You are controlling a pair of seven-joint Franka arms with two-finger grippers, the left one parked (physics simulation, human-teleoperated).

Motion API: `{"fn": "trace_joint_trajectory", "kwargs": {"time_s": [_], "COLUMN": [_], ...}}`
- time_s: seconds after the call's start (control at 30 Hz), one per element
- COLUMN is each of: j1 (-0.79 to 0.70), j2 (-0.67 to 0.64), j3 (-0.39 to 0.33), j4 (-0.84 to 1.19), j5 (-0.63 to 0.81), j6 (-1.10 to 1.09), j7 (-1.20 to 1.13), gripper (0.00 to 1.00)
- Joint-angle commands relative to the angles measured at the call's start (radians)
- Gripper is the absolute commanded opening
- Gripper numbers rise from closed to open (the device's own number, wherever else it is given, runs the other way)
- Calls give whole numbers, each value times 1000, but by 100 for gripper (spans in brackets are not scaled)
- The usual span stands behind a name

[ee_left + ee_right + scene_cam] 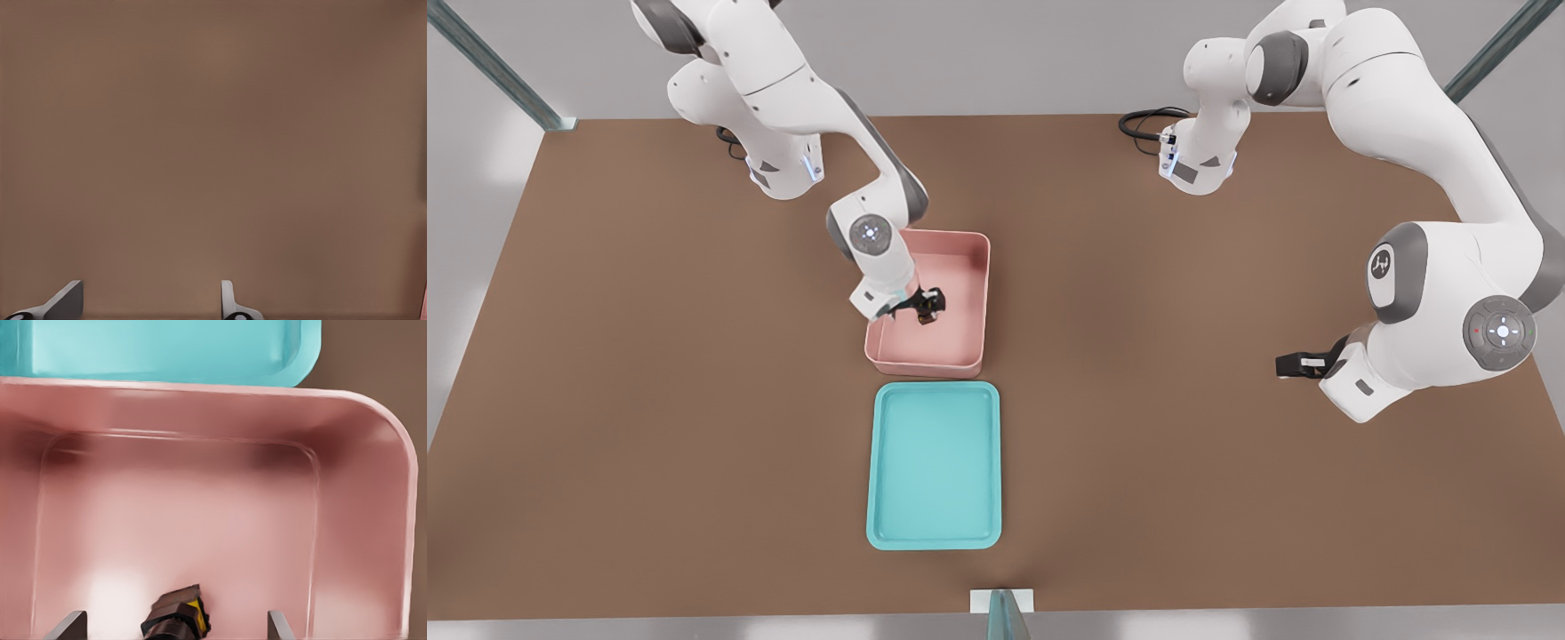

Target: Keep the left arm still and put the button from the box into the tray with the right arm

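Note:
The pale pink box (971, 267) stands at the table's middle, with the teal tray (934, 465) just in front of it. My gripper (927, 304) reaches down inside the box, low over its floor. In the right wrist view my gripper (173, 615) is open, its fingertips (75, 621) set wide apart. Between them lies the button (177, 619), a dark stub with a yellow end, tipped on its side on the box floor (200, 533). Neither finger touches it. In the front view the button (927, 316) shows only as a dark speck under the fingers. The tray (167, 350) holds nothing.
The parked arm (1449, 293) takes up the front view's right, its black gripper (1296, 364) hanging above the brown table (1183, 444). A black cable (1143, 123) coils at the back edge. Metal posts stand at the far corners and the near edge.

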Motion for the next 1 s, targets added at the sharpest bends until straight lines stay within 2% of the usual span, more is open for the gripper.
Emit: {"fn": "trace_joint_trajectory", "kwargs": {"time_s": [0.0, 0.27, 0.37, 0.47, 0.67, 0.97], "j1": [0, 0, 0, 1, 0, -28], "j2": [0, 15, 17, 22, 20, 35], "j3": [4, 18, 18, 25, 88, 88], "j4": [-5, -13, -79, -92, -112, -102], "j5": [2, 2, 2, 2, 5, 4], "j6": [20, 26, 136, 141, 181, 219], "j7": [-4, -44, -57, -57, -7, -34], "gripper": [100, 100, 100, 100, 100, 100]}}
